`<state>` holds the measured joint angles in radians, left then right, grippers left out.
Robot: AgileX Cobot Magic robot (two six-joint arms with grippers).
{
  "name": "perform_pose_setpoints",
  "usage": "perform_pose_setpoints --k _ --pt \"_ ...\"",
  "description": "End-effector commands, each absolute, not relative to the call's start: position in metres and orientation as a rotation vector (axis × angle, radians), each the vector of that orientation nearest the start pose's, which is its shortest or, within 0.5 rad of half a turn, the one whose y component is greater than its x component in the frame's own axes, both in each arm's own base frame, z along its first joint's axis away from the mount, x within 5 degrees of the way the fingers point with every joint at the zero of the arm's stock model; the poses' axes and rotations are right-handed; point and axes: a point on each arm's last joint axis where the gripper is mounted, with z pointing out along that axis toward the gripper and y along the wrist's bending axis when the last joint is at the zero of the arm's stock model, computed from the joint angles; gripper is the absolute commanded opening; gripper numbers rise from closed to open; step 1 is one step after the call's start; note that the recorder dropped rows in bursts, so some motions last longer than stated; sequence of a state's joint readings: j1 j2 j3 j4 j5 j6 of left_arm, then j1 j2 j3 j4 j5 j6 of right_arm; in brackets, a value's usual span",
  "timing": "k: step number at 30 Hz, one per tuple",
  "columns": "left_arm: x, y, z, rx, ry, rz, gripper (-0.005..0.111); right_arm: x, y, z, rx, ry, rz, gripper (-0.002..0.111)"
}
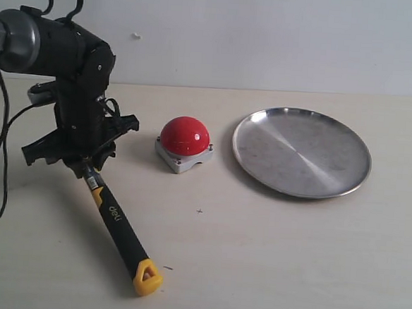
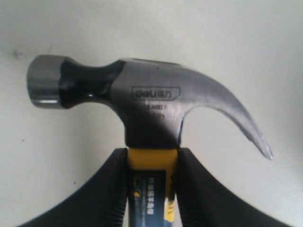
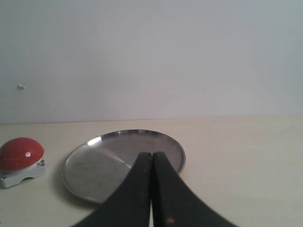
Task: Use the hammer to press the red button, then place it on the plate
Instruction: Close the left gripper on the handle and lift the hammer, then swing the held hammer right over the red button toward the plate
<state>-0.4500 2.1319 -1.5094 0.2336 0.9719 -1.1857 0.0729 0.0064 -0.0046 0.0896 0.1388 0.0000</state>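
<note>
1. Here the left gripper [image 2: 152,158] pinches the hammer [image 2: 151,101] at its yellow neck, with the handle slanting downward.
2. The button [image 1: 185,135] sits between hammer and plate [image 1: 301,152].
3. Right gripper [image 3: 151,158] — fingers pressed together, well away from the plate.

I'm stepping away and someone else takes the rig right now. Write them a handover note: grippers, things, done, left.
Left gripper: fingers shut on the hammer at its yellow neck band, handle slanting down toward the table.
Right gripper: shut, holding nothing.
Red button sits between the hammer and the plate; the hammer touches neither.
Done: hammer grasped.
Left: press the button, then lay the hammer on the plate.
</note>
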Motion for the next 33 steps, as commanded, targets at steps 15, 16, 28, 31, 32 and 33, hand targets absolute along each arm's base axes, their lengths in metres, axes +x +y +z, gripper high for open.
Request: perform_pose_setpoints --k 15,16,28,31,32,33 --pt "0.305 -0.164 0.169 -0.999 2.854 -0.067 0.000 0.056 0.005 0.201 0.008 1.618 0.128 0.000" --pt "0.303 -0.167 0.168 -0.987 2.859 -0.069 0.000 0.056 0.005 0.201 0.008 1.618 0.128 0.000" --pt "0.301 -0.183 0.167 -0.927 2.833 -0.170 0.000 0.056 0.005 0.201 0.008 1.618 0.128 0.000" --pt "0.301 -0.183 0.167 -0.927 2.833 -0.170 0.000 0.056 0.005 0.201 0.008 1.618 0.128 0.000" --pt "0.301 -0.183 0.167 -0.927 2.833 -0.170 0.000 0.056 0.005 0.201 0.008 1.618 0.128 0.000" --pt "0.301 -0.183 0.167 -0.927 2.833 -0.170 0.000 0.056 0.005 0.201 0.008 1.618 0.128 0.000"
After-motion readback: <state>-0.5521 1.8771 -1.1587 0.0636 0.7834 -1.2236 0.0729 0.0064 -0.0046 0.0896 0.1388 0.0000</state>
